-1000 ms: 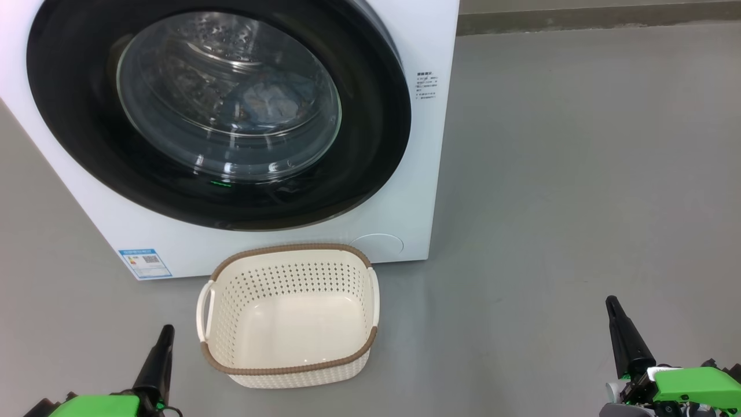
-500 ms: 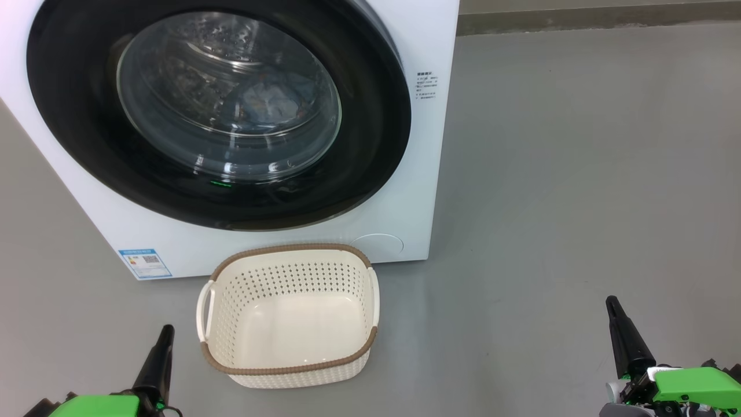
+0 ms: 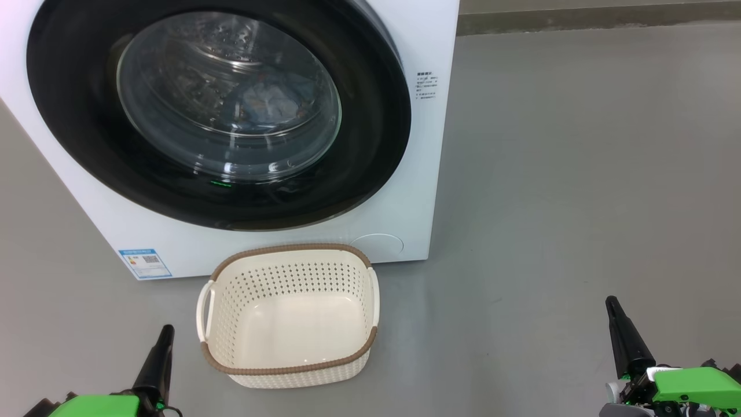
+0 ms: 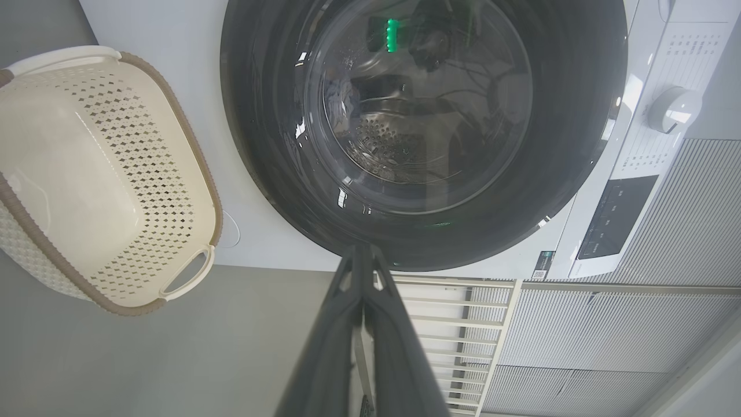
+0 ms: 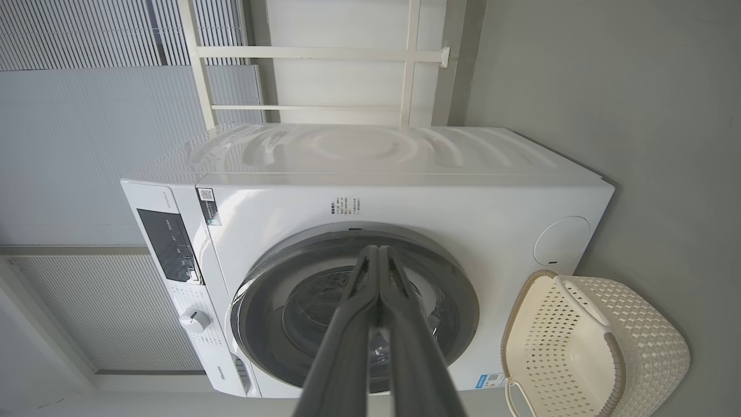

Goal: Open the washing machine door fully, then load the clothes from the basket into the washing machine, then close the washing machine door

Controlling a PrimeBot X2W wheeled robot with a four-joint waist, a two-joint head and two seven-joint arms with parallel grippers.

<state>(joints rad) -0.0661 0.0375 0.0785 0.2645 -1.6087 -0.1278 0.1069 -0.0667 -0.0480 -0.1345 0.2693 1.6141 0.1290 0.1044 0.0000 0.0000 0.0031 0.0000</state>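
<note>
Basket [image 3: 289, 368] (upright), just beside left claw [image 3: 165, 333], well apart from right claw [image 3: 612, 304]

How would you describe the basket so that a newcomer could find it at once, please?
Find the big white washing machine with its black-rimmed round door. On the grey floor right before it sits the basket: cream, perforated, brown-rimmed, and empty.

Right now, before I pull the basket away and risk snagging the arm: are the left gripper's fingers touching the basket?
Apart. The head view shows a strip of grey floor between the left gripper, fingers shut, and the basket beside it.
</note>
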